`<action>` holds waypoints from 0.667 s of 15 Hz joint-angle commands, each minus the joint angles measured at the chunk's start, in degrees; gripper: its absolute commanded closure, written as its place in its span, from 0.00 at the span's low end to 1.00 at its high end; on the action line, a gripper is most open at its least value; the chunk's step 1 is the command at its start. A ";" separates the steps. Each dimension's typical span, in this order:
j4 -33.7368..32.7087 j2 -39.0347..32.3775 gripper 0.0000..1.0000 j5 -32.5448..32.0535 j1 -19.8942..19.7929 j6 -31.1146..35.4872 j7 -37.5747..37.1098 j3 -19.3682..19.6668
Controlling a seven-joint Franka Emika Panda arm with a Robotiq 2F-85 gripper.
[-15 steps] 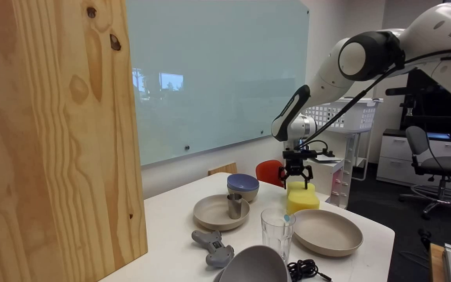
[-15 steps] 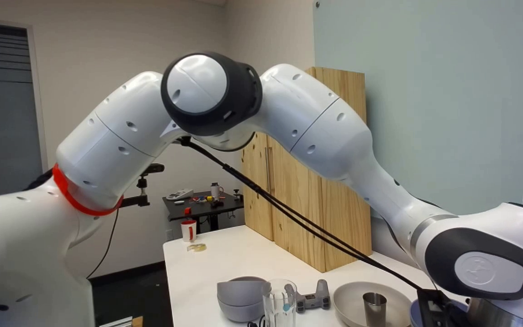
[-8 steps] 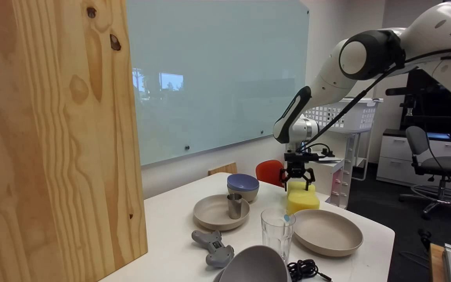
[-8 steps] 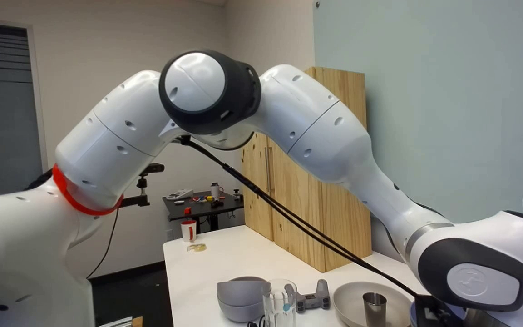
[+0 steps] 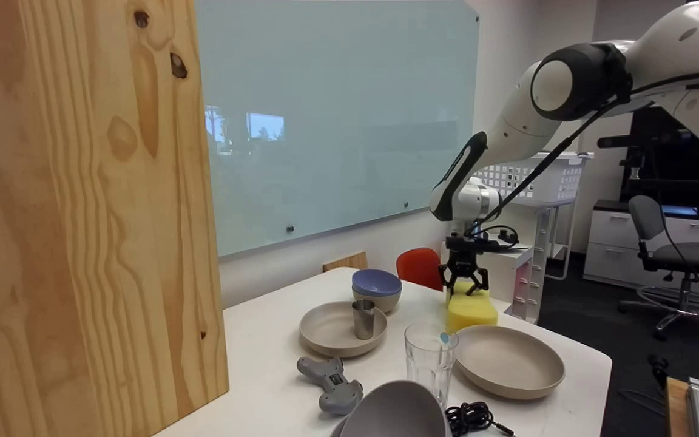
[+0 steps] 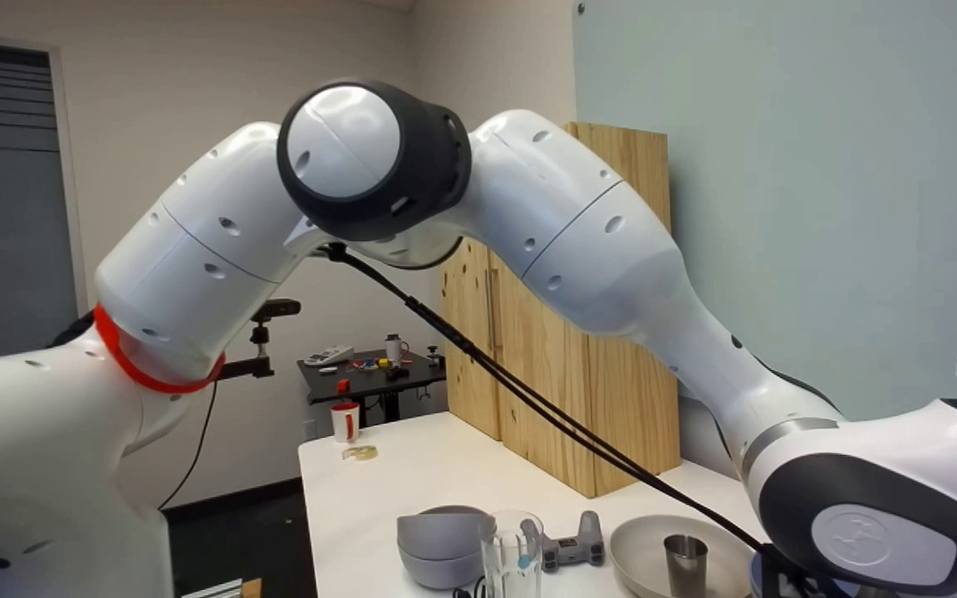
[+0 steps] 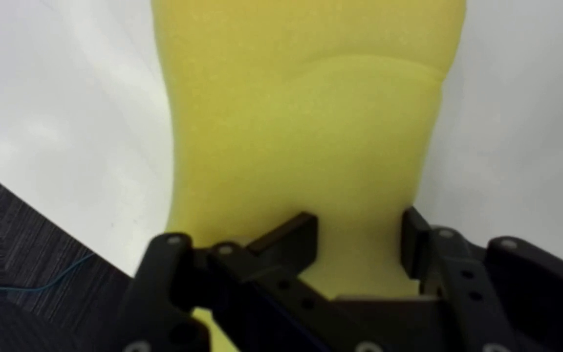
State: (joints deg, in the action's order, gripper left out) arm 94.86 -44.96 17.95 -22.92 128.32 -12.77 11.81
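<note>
White tabletop (image 5: 264, 364) under a pale glass board (image 5: 337, 121); wooden cabinet (image 6: 545, 349) stands at one side of it. Watching by camera, I see the yellow foam block (image 7: 311, 137) on the tabletop near its edge, dark carpet (image 7: 32, 254) beyond that edge in the wrist view. My jaws point down at the block, partly spread: fingertips (image 7: 296, 242) apart, yellow foam showing in the gap. One fingertip shows at the block's side, the other over its yellow face. I cannot tell whether the jaws pinch it. Beige plate (image 5: 510, 361) sits just beside the block in an exterior view; contact between the two unclear to me. Shallow dish (image 5: 325, 332) nearby holds an upright steel cup (image 5: 363, 320). Blue bowl (image 5: 377, 281) nests in a beige bowl (image 5: 389, 303) next to the dish. Nearer that camera: clear tumbler (image 5: 431, 367), upright; game controller (image 5: 332, 383); stacked grey bowls (image 5: 398, 409); coiled black cable (image 5: 469, 417). Red chair (image 5: 419, 268) shows past the tabletop, white basket (image 5: 560, 181) farther back. Red-and-white mug (image 6: 345, 423) stands at the tabletop's opposite end. White arm (image 6: 595, 241) arches high above everything.
</note>
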 commanded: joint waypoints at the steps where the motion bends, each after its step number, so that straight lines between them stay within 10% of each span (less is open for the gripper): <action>1: 3.22 0.76 0.86 2.36 -1.51 2.25 3.30 -1.35; 10: 2.27 0.76 1.00 3.03 -2.27 2.16 5.06 -1.34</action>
State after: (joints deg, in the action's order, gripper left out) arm 95.52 -44.41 19.98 -24.18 128.76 -10.18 11.22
